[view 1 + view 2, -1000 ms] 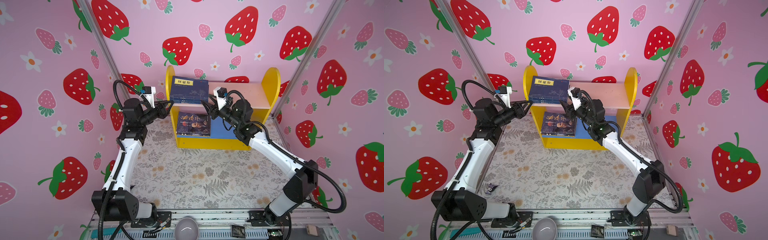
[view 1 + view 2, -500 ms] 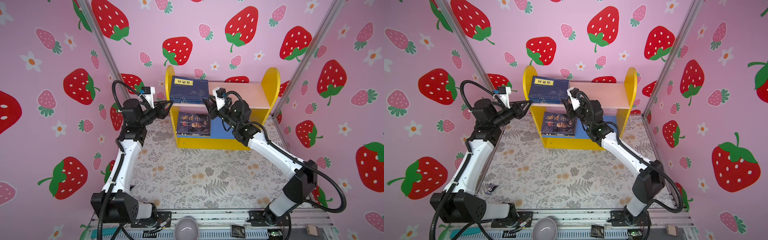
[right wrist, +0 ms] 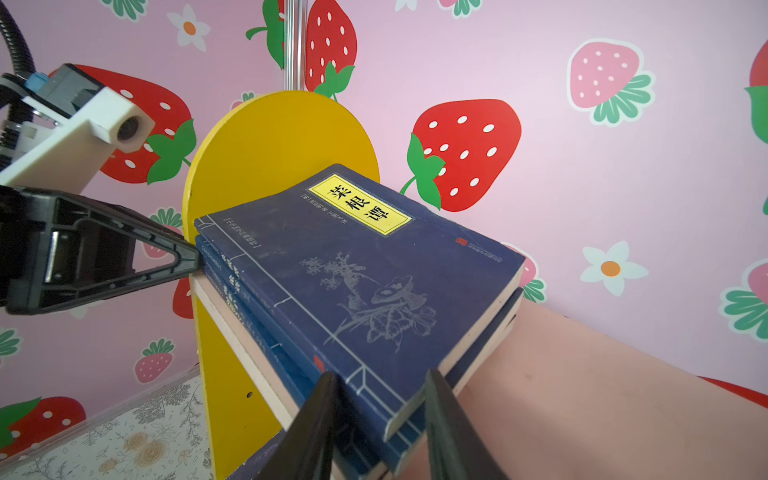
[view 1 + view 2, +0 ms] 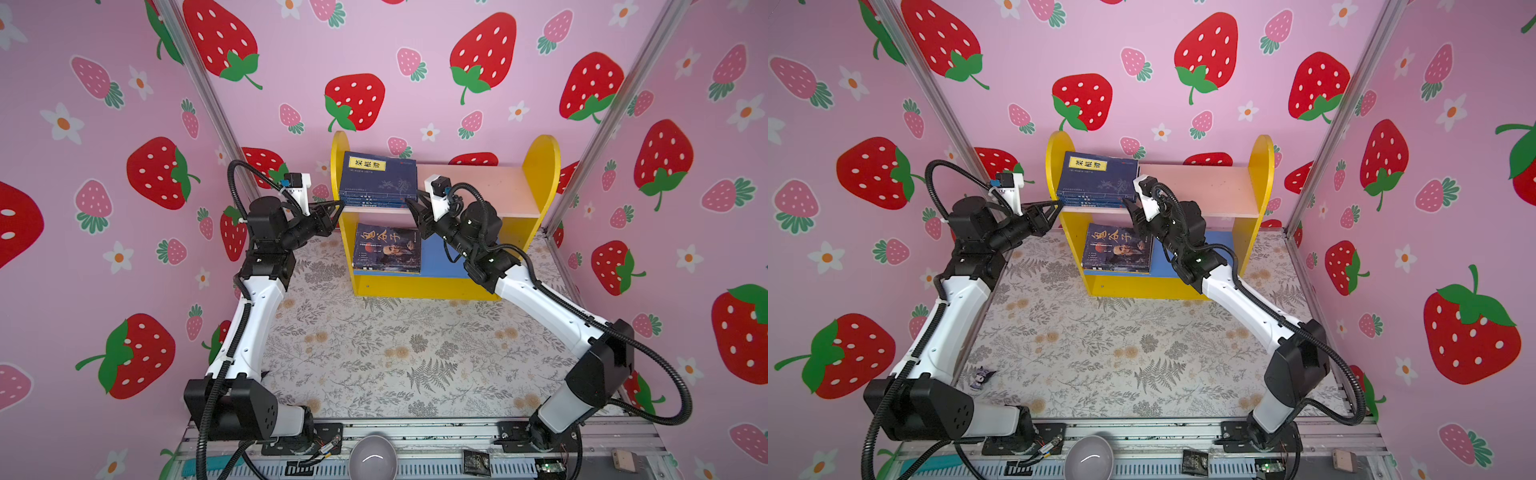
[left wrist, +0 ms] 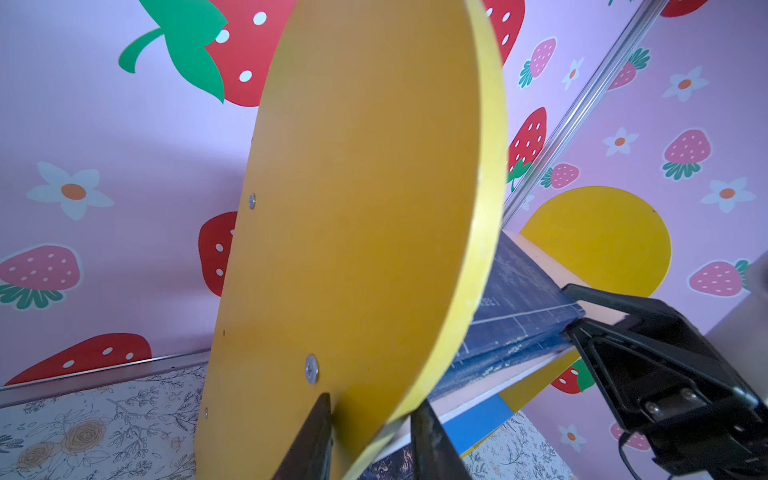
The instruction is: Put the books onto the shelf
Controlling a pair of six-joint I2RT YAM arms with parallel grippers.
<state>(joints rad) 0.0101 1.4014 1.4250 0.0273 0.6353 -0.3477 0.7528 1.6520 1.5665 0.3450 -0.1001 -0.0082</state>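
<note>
**Left gripper** (image 5: pixel 368 409): I find its jaws apart, astride the front edge of the yellow side panel (image 5: pixel 353 208) of the shelf (image 4: pixel 419 286). I cannot tell whether they pinch that edge or merely flank it.

**Right gripper** (image 3: pixel 380 374): its jaws are apart, with one finger on each side of the near corner of the navy stack (image 3: pixel 353 282). I cannot tell whether this is a grip or bare contact.

**Task items:** The navy stack lies flat on the shelf's pink upper board (image 4: pixel 478 187), hard against the same side panel. That panel stands between the left gripper and the stack. A portrait-cover book (image 4: pixel 386 249) lies flat on the shelf's blue lower board (image 4: pixel 434 266), also toward that panel. I cannot make out what lies under it.

**Writing:** On the top navy cover I read 菜根谭 on a yellow label (image 3: pixel 360 203). A small red seal (image 3: pixel 461 241) on the same cover is too small to read. The portrait cover bears 鬼谷子 in pale characters.

**Arms:**
- The left arm (image 4: pixel 257 316) rises from the front rail to the outside of the shelf, with its wrist turned across toward the panel's edge.
- The right arm (image 4: pixel 540 307) rises from the opposite end of the rail. Its wrist crosses in front of the shelf's lower opening and hides part of the blue board in both top views.

**Surroundings:**
- A floral mat (image 4: pixel 395 353) lies in front of the shelf.
- A grey bowl (image 4: pixel 372 457) and a dark packet (image 4: pixel 476 462) sit on the rail, well in front of the shelf.
- A strawberry-print wall (image 4: pixel 353 99) stands just behind the shelf.
</note>
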